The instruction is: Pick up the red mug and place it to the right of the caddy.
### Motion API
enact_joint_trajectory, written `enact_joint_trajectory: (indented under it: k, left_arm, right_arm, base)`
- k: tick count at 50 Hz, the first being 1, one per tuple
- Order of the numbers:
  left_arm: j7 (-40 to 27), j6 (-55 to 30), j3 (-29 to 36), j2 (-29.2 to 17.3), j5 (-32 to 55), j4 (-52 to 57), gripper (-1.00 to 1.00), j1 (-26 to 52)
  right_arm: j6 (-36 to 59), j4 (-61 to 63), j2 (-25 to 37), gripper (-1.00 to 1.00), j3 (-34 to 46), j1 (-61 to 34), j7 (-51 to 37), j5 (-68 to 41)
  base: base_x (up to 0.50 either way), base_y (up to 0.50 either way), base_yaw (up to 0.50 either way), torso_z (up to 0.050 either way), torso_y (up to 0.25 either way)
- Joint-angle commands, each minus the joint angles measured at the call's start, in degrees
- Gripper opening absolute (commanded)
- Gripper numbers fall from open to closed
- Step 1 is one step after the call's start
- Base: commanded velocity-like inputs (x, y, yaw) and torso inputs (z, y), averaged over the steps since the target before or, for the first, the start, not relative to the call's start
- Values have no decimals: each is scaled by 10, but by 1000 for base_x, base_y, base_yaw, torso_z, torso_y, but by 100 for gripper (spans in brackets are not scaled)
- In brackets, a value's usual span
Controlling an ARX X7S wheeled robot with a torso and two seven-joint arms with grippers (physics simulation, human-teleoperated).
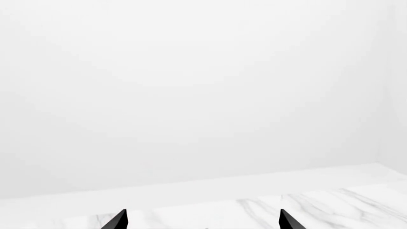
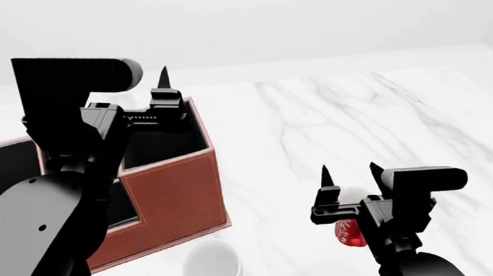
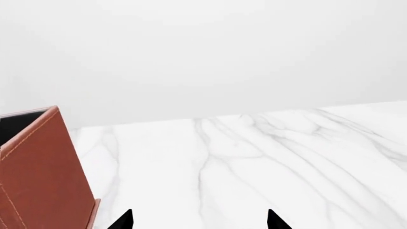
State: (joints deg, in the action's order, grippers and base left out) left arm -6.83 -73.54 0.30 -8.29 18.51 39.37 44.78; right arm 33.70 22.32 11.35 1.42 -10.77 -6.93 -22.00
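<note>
The red mug (image 2: 351, 234) stands on the marble table right of the caddy's front corner. It is mostly hidden under my right gripper (image 2: 350, 174), and a bit of its white top shows between the fingers. That gripper is open and empty, and its wrist view (image 3: 199, 220) shows only table between the tips, not the mug. The reddish-brown caddy (image 2: 175, 184) fills the left of the head view, and its corner shows in the right wrist view (image 3: 38, 176). My left gripper (image 1: 203, 220) is open and empty, raised over the caddy's back; one fingertip (image 2: 163, 77) shows.
A plain white mug (image 2: 212, 269) stands on the white marble table (image 2: 361, 114) just in front of the caddy's right corner. My left arm covers much of the caddy's left side. The table's far edge meets a white wall.
</note>
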Motion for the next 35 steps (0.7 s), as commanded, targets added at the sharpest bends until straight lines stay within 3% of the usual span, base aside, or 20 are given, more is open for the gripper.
enact_joint_trajectory:
  k: [1, 13, 35]
  left_arm:
    - [-3, 3, -3, -2, 6, 0, 100, -3]
    - [-2, 25, -2, -6, 8, -12, 100, -15]
    - [-7, 50, 7, -10, 10, -35, 100, -16]
  right_arm:
    - [-26, 65, 27, 100, -37, 89, -19, 7]
    - [-81, 71, 23, 100, -79, 228, -3, -9]
    - [-93, -15, 23, 100, -62, 220, 1, 4]
  base:
    - [0, 0, 0, 0, 0]
    - [0, 0, 0, 0, 0]
    - [0, 0, 0, 0, 0]
